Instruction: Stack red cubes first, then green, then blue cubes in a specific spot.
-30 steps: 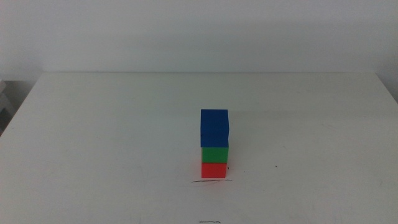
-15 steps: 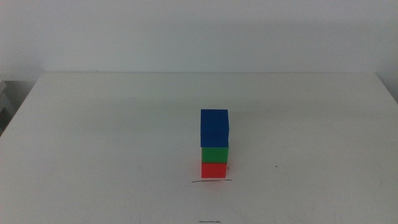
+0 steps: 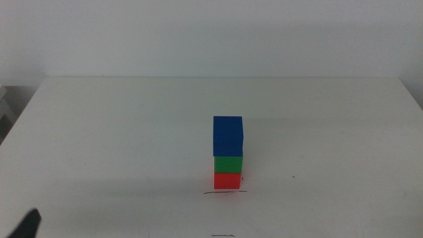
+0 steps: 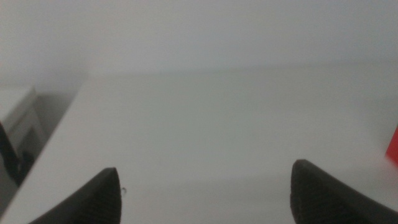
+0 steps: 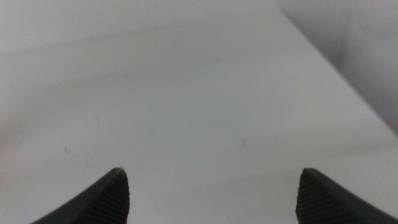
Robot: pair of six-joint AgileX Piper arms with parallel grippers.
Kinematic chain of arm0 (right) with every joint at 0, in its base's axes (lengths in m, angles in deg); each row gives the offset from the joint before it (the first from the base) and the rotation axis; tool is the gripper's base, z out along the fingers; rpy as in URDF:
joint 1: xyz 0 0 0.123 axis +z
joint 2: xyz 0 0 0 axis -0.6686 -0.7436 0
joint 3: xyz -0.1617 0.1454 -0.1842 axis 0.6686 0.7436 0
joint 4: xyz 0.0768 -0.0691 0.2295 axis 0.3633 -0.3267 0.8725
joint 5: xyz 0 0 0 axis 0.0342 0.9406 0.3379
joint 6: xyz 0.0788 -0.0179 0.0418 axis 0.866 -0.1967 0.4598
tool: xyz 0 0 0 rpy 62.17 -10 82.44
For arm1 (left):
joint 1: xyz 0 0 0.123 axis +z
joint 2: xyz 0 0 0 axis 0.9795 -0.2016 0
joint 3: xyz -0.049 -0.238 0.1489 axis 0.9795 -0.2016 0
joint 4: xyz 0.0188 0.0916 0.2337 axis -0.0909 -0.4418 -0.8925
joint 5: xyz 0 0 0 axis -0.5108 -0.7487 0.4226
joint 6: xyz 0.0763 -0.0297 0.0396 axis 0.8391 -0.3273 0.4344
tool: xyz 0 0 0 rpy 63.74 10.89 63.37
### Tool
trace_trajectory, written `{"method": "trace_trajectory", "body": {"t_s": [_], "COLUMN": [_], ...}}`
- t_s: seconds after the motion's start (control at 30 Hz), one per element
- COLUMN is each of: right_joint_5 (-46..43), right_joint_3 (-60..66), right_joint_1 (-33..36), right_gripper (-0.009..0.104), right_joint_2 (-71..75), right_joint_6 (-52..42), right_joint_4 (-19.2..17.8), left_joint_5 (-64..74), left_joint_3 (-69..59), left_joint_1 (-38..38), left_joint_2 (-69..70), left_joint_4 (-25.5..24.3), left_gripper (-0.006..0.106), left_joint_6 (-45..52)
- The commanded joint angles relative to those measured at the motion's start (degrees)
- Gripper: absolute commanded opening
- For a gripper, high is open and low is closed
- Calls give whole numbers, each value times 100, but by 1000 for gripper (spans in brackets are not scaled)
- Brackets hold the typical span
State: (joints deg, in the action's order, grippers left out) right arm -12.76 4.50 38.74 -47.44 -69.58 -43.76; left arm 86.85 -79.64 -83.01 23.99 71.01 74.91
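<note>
With the blue cube (image 3: pixel 228 135) stacked on green (image 3: pixel 229 164) and red (image 3: pixel 227 180) behind the black line (image 3: pixel 225 193), the left gripper (image 3: pixel 26 225), fingers apart, has newly appeared at the near-left bench (image 3: pixel 119 132) edge; the task is judged complete.

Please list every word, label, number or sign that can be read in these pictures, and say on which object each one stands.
There is no readable text in any view.
The red cube, the green cube and the blue cube have plain faces.
The black line on the white table is only a hand-drawn stroke, not a letter.
A second short mark at the near edge is too small to read.
</note>
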Motion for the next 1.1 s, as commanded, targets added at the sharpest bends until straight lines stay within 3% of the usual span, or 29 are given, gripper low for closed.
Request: {"method": "trace_trajectory", "body": {"t_s": [0.0,0.27,1.07], "right_joint_5": [-458,-460,-460], "right_joint_3": [18,84,84], "right_joint_1": [-52,-52,91], "right_gripper": [78,78,78], "right_joint_2": [89,95,95], "right_joint_6": [-55,-49,-54], "right_joint_4": [-80,-270,-264], "left_joint_5": [-485,-508,-508], "left_joint_3": [-97,-381,-381], "left_joint_1": [4,4,406], "left_joint_2": [145,185,192], "left_joint_4": [71,71,71], "left_gripper": [92,92,92], "left_joint_6": [-40,-40,-40]}}
